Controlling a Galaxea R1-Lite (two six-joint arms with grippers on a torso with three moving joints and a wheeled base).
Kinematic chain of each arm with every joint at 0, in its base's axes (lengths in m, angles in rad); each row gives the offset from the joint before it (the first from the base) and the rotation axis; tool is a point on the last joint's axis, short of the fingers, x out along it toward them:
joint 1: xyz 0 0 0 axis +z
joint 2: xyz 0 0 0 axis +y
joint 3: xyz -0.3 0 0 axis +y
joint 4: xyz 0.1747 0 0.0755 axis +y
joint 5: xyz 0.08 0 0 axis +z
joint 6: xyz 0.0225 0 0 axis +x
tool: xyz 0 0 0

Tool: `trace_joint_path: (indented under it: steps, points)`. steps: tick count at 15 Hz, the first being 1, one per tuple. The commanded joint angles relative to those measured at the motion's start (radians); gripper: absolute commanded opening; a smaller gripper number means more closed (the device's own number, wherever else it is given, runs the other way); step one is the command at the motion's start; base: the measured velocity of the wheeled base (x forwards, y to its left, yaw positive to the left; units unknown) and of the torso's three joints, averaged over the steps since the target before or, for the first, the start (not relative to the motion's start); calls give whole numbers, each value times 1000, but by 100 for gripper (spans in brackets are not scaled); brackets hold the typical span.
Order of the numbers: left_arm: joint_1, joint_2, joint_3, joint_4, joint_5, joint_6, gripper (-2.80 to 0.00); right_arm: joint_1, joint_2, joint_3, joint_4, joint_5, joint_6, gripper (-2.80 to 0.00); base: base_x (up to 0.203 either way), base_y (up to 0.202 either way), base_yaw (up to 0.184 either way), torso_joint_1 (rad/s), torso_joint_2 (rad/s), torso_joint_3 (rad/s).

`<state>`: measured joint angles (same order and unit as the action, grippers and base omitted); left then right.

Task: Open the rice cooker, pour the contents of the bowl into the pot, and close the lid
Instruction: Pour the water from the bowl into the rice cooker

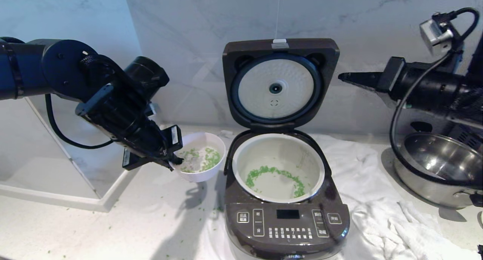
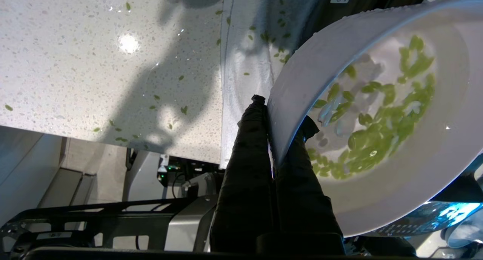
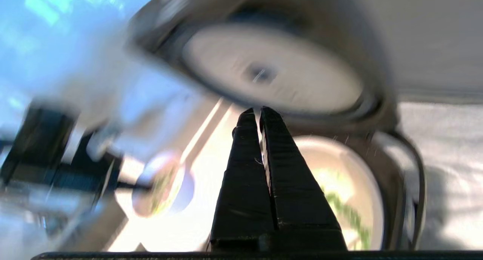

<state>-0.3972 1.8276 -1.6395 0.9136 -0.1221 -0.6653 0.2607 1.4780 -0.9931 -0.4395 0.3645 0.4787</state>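
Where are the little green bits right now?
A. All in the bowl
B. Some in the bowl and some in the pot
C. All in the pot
B: green bits lie in the bowl, and a ring of green bits lies in the pot.

The rice cooker (image 1: 286,218) stands at the counter's (image 1: 113,233) front edge, its lid (image 1: 280,82) raised toward the back wall. The pot (image 1: 278,167) sits inside it, holding green bits (image 1: 273,173). The bowl (image 1: 200,156) hangs just left of the cooker; a steel pan (image 1: 434,169) stands toward the right edge.
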Motion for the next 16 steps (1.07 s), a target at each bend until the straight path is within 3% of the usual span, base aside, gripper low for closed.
trace_joint_path:
  steps: [1, 5, 7, 10, 13, 16]
  points:
    - [0, -4, 14, 5, -1, -3, -280, 32, -239, 125, 15, 3, -70, -280, 0, 0, 0, 0, 0, 0]
    - [1, -5, 36, 5, 0, -1, -280, 44, -555, 245, 180, -59, -178, -280, 0, 0, 0, 0, 0, 0]
    - [5, -16, 48, 5, 3, 1, -280, 42, -688, 280, 313, -164, -292, -280, 0, 0, 0, 0, 0, 0]
    - [5, -20, 49, 2, 4, 3, -280, 30, -863, 334, 407, -340, -446, -280, 0, 0, 0, 0, 0, 0]
    - [1, -31, 46, 3, 2, 3, -280, -113, -955, 319, 536, -517, -595, -280, 0, 0, 0, 0, 0, 0]
    - [1, -34, 53, 4, 2, 1, -280, -264, -1000, 302, 554, -558, -642, -280, 0, 0, 0, 0, 0, 0]
